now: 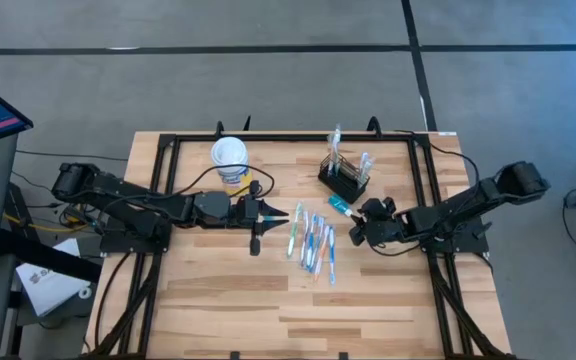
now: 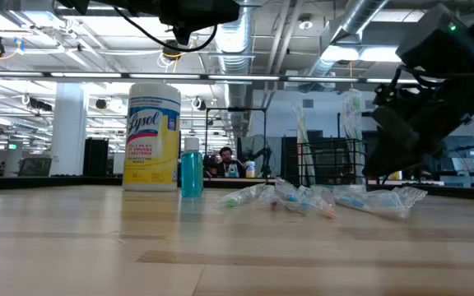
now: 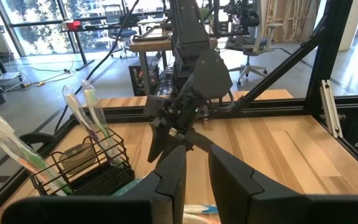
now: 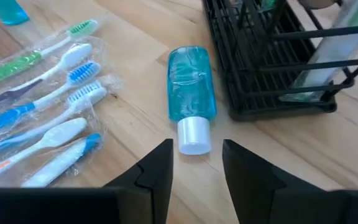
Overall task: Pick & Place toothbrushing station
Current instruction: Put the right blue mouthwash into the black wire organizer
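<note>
1. The right gripper (image 4: pixel 196 163) hangs just above the table with its fingers spread and nothing between them. The white cap of a small blue bottle (image 4: pixel 191 93) lies on the wood straight ahead of the gap.

2. The step in hand looks like the approach to a pick. The bottle lies on its side, cap toward the gripper and body pointing away, so the next move would seem to call for going forward and down until the fingers straddle the body, then closing.

3. Room on either side of the bottle is uneven. The wrapped toothbrushes (image 4: pixel 42 112) lie on one side with a strip of bare wood between. On the other side the toothbrushing station (image 4: pixel 272 68) stands just beside the bottle, its black wire wall the nearest edge a finger could catch.

4. From above, the station (image 1: pixel 343 178) stands toward the far right of the table (image 1: pixel 218 300), already holding upright wrapped brushes, well inside the black frame rail that rings the tabletop.

5. The left gripper (image 1: pixel 286 216) waits over the table's middle, just left of the brushes. Its fingers stand slightly apart, holding nothing.

6. Farther off stands a yellow wipes canister (image 1: pixel 230 160) near the left arm, with a second blue bottle (image 2: pixel 192 173) next to it. Much bare wood lies on the near side of the table.
</note>
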`<state>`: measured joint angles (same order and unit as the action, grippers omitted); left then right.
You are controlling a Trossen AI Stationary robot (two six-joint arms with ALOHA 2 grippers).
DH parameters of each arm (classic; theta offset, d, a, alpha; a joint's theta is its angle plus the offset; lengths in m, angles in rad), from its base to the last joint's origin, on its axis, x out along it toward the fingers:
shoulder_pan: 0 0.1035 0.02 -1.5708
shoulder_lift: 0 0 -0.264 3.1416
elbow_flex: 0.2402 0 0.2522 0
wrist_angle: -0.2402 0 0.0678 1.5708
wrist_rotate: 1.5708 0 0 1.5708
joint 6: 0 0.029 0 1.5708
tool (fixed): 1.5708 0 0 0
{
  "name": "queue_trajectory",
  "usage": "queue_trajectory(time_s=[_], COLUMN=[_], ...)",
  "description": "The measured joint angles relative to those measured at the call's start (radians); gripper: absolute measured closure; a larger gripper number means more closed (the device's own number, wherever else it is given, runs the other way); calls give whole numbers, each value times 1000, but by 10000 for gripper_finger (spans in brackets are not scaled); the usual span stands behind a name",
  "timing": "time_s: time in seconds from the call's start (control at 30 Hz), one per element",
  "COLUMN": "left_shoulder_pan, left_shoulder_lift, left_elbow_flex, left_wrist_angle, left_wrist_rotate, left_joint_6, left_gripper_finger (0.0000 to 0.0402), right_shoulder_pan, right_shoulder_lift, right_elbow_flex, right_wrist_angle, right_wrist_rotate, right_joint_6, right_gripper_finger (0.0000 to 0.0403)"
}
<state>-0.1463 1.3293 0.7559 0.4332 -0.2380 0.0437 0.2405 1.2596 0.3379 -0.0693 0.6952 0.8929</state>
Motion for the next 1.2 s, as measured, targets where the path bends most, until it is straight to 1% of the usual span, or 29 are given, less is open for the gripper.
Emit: queue_trajectory(time_s=[0.3,0.4,0.63,0.77,1.2], left_shoulder_pan=[0,0,0,0,0], left_shoulder_lift=[0,0,0,0,0], left_elbow_flex=[0,0,0,0,0], left_wrist_angle=[0,0,0,-1,-1], left_wrist_rotate=[0,0,0,0,0], left_joint_6=[0,0,0,0,0], left_gripper_finger=[340,340,340,340,340], right_shoulder_pan=[0,0,-15,-28,-41], right_shoulder_lift=[139,186,261,285,285], right_elbow_flex=[57,77,101,101,101], right_wrist_angle=[4,3,5,9,43], right_wrist_rotate=[6,26,35,36,35], right_joint_6=[1,-1,-1,-1,-10], right_gripper_finger=[233,221,203,203,226])
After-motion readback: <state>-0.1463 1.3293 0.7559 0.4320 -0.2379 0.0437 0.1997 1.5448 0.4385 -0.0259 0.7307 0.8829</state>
